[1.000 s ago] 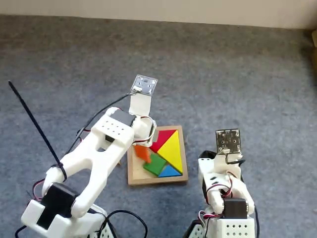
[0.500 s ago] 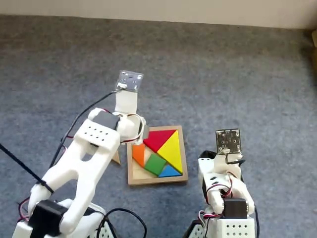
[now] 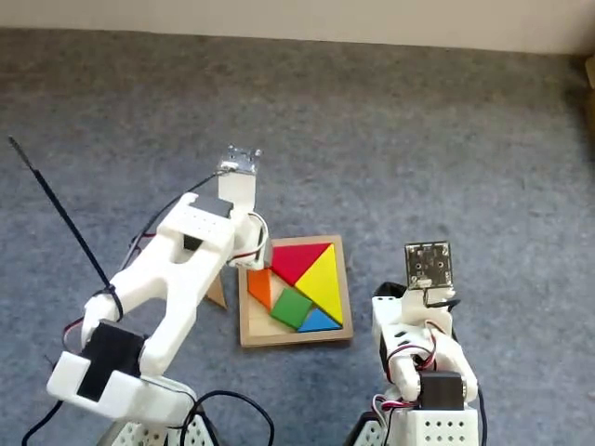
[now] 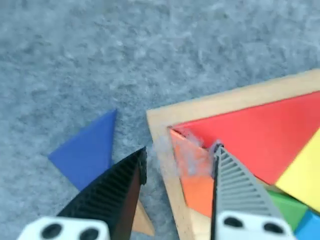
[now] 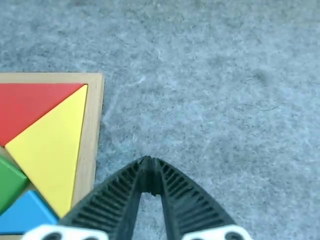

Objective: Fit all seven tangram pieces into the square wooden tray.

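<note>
High view: the wooden tray (image 3: pixel 294 338) is seen holding five pieces (image 3: pixel 325 279). Left wrist: the left tool (image 4: pixel 180 150) is held open astride the tray's rim; a blue triangle (image 4: pixel 85 150) is seen outside. Right wrist: the right tool (image 5: pixel 148 172) is closed beside the tray.

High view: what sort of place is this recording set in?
Probably an indoor hobby or lab workspace: a grey carpet-like covering, a pale wall edge behind it, and small robot arms beside a wooden puzzle tray.
</note>
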Robot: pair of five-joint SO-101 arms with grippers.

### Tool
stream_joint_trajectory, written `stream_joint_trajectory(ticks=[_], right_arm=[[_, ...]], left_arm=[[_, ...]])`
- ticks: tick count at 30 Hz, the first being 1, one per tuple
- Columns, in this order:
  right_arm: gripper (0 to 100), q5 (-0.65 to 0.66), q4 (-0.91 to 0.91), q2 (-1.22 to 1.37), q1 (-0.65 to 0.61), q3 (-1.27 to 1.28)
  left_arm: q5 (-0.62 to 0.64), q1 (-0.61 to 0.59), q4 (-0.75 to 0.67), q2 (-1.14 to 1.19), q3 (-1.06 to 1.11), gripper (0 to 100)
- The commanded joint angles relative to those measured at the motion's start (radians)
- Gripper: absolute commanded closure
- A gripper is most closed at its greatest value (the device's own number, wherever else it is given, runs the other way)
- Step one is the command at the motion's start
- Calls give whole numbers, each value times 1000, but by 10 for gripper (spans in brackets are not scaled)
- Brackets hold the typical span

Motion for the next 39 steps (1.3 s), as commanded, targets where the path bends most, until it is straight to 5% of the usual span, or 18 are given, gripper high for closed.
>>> stream_joint_trajectory(ticks=[1, 7, 14, 21, 39], right_arm=[[990, -5, 7, 5, 12, 145], [990, -5, 7, 5, 12, 145], [990, -5, 7, 5, 12, 145], [990, -5, 7, 5, 12, 145], [990, -5, 7, 5, 12, 145]], left_arm=[[-72, -77, 11, 5, -35, 786], [-103, -148, 38, -1, -108, 786], [-106, -179, 284, -1, -297, 785], [-137, -179, 413, -1, -263, 787], [-51, -176, 144, 10, 59, 787]])
